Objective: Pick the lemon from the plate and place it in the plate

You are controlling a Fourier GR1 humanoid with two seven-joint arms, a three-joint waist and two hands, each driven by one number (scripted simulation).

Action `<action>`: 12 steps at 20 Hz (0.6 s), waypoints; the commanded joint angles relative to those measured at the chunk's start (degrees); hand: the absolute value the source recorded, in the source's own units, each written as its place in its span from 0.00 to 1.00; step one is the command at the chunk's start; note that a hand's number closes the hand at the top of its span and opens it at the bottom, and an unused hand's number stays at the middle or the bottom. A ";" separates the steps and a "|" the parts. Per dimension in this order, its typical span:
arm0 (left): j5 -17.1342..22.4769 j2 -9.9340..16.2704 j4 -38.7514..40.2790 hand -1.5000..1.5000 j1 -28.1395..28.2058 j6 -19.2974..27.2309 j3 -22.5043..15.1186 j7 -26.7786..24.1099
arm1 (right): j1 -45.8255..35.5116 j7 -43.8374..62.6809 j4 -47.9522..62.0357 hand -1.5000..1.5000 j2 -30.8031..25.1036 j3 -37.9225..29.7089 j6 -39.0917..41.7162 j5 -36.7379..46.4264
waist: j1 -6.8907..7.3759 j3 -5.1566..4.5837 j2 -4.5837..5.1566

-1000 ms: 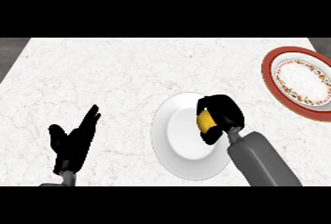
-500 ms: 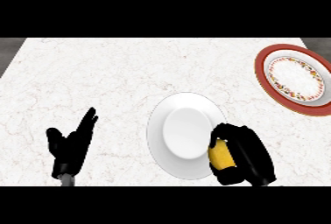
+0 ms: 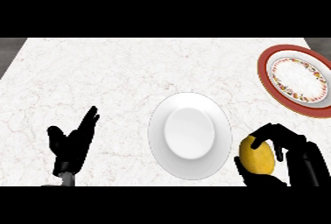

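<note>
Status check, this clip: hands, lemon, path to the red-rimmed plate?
Right hand curled round lemon, off the white plate. Left hand open, resting. Nothing between lemon and red-rimmed plate.

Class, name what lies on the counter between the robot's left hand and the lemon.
In the head view, the white plate lies between the left hand and the lemon.
</note>
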 commanded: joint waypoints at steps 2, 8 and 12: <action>-0.36 -1.13 1.03 0.50 -0.10 0.31 -1.00 2.50 | -1.25 -1.23 0.19 1.00 -1.44 -13.89 0.29 -13.66 | 0.74 -0.32 0.52; -0.56 -1.14 2.92 0.50 -2.10 -0.25 -0.11 2.13 | -2.93 -11.46 10.43 1.00 0.60 -23.65 -3.56 -25.35 | 0.87 -0.30 0.58; -1.60 -2.52 2.37 0.50 -0.88 0.09 -1.67 2.04 | -9.89 -18.26 23.47 1.00 -4.55 -31.38 -2.98 -27.24 | 1.32 -0.30 0.63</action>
